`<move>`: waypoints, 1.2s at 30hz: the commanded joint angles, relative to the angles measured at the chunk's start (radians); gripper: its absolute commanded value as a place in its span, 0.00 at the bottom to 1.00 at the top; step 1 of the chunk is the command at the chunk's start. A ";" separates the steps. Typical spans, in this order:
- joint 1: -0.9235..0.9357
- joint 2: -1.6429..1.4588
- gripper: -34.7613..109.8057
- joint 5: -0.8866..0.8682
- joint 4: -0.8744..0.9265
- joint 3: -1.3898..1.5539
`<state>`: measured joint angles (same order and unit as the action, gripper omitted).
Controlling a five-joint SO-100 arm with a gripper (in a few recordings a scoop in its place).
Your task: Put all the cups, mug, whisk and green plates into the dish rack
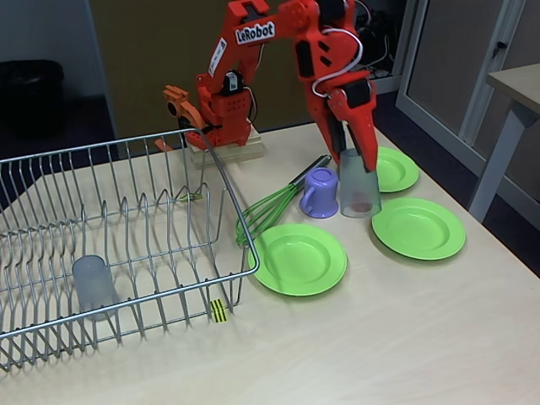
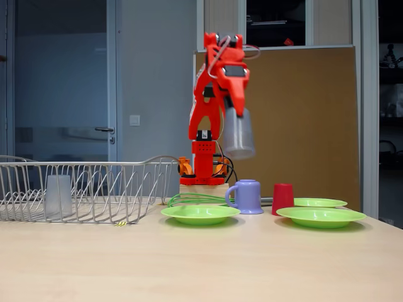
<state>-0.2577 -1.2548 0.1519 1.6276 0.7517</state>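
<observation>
1. Gripping a frosted grey tumbler (image 2: 238,133) near its base, the orange gripper (image 1: 361,159) carries it in the air, clear of the table (image 1: 405,337); the jaws are clamped on the cup wall. In the side-on fixed view it hangs well above the lilac mug (image 2: 246,196) and the red cup (image 2: 283,198).
2. Handling, judged: thin plastic, light, smooth and likely a little springy. A pinch on the wall close to the base, as now, looks adequate; a harder squeeze could flex it and let it slip.
3. Orientation: the carried tumbler's long axis is near vertical, tilted slightly. The open end faces down.
4. A second grey tumbler (image 1: 94,286) already stands upright in the dish rack (image 1: 126,211), near its front corner.
5. The whisk (image 1: 274,207) lies flat, long axis diagonal: green loops toward the rack's corner, dark handle toward the back plate. The stiff handle is the better hold; the loops would likely give.
6. Three green plates (image 1: 299,258) (image 1: 418,228) (image 1: 396,169) lie flat on the table. They are rigid and shallow, so the rim is the only purchase.
7. The mug stands upside down, mouth down, with its handle showing on the left in both fixed views.
</observation>
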 commanded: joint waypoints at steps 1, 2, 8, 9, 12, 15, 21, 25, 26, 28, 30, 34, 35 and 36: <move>0.163 -0.230 0.24 0.121 -0.035 0.135; 0.213 -0.258 0.24 0.147 -0.038 0.158; 0.494 -0.245 0.24 0.256 -0.069 0.229; 0.528 -0.213 0.24 0.273 -0.080 0.230; 0.601 -0.080 0.24 0.314 -0.107 0.199; 0.653 0.091 0.24 0.344 -0.121 0.120; 0.713 0.397 0.24 0.376 -0.107 -0.104; 0.747 0.538 0.24 0.387 -0.080 -0.244; 0.756 0.563 0.24 0.391 -0.077 -0.268; 0.770 0.597 0.24 0.400 -0.077 -0.302; 0.776 0.614 0.24 0.405 -0.086 -0.307; 0.790 0.650 0.31 0.413 -0.084 -0.322; 0.793 0.658 0.32 0.416 -0.083 -0.328; 0.798 0.661 0.34 0.417 -0.078 -0.331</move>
<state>0.5108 -0.5967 0.5476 1.5232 0.4341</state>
